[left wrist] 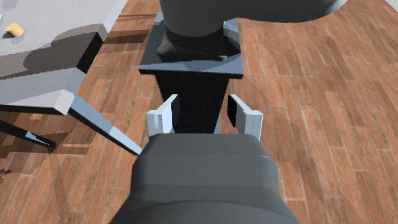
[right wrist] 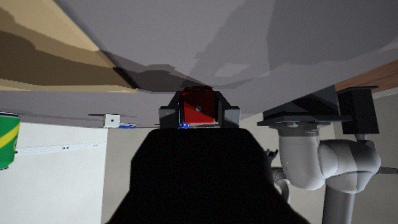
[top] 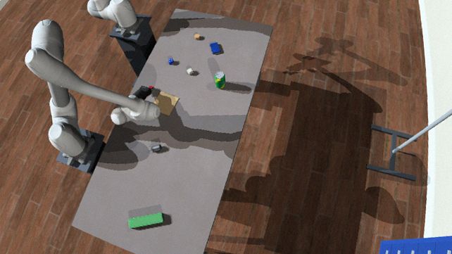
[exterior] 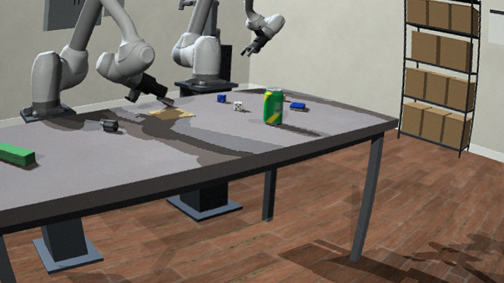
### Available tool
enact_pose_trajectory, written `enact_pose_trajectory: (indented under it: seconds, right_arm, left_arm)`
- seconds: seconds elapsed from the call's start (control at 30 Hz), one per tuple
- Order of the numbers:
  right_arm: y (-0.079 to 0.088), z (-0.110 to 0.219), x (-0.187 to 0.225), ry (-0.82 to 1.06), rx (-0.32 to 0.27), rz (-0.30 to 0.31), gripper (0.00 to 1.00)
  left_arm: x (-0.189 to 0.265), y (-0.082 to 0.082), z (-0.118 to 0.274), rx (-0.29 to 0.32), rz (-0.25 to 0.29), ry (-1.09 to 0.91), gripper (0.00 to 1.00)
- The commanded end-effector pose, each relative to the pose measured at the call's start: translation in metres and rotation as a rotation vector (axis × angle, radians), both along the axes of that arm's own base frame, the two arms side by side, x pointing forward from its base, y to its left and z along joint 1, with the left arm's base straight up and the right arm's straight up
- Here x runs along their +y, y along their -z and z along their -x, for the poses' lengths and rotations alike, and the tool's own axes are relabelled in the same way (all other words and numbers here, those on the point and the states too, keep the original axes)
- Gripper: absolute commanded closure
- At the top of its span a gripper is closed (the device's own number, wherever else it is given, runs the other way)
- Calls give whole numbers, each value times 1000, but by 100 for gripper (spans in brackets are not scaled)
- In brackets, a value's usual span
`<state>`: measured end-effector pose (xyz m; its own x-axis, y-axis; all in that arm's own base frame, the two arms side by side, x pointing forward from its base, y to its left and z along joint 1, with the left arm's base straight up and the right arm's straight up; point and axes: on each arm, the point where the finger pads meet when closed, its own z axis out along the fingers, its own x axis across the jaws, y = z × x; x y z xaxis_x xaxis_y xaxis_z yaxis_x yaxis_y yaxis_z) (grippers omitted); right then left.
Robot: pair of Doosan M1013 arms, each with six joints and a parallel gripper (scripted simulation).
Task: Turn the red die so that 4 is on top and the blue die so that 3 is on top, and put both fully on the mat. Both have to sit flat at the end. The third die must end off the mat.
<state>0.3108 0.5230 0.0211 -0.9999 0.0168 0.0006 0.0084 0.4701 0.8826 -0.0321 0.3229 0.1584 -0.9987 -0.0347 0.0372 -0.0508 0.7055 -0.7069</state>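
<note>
The red die [top: 151, 87] [right wrist: 199, 106] is between the fingers of my right gripper [top: 150, 88] [exterior: 168, 101] [right wrist: 198, 100], which is shut on it, low over the table beside the mat [top: 166, 102] [exterior: 172, 115] [right wrist: 30, 47]. One pip shows on its face towards the right wrist camera; its top number cannot be read. The blue die [top: 171, 61] [exterior: 221, 98] and the white die [top: 189, 71] [exterior: 237, 105] [right wrist: 112, 120] stand on the table off the mat. The blue die's top number is too small to read. My left gripper [exterior: 247, 51] [left wrist: 203, 104] is open and empty, raised beyond the table.
A green can [top: 220, 80] [exterior: 272, 106] stands beyond the white die. A blue box [top: 215, 48] [exterior: 297, 106] and a small orange cylinder [top: 197, 36] [left wrist: 14, 30] lie farther along. A dark metal part [top: 156, 148] [exterior: 109, 125] and a green block [top: 146, 220] [exterior: 13, 154] lie on the mat's other side.
</note>
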Motion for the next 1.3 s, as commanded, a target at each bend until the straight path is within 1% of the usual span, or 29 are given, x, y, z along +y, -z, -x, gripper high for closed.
enact_pose_trajectory:
  seconds: [0.0,0.03,0.07,0.13,0.17,0.3,0.33,1.27]
  right_arm:
    - [0,0,0,0,-1,-1,31]
    - [0,0,0,0,-1,-1,31]
    - [0,0,0,0,-1,-1,25]
    - [0,0,0,0,-1,-1,25]
    - [0,0,0,0,-1,-1,19]
    - [0,0,0,0,-1,-1,19]
    - [0,0,0,0,-1,-1,13]
    - [0,0,0,0,-1,-1,13]
  left_arm:
    - [0,0,0,0,-1,0,0]
    - [0,0,0,0,-1,0,0]
    - [0,0,0,0,-1,0,0]
    - [0,0,0,0,-1,0,0]
    - [0,0,0,0,-1,0,0]
    - [0,0,0,0,-1,0,0]
    - [0,0,0,0,-1,0,0]
    - [0,0,0,0,-1,0,0]
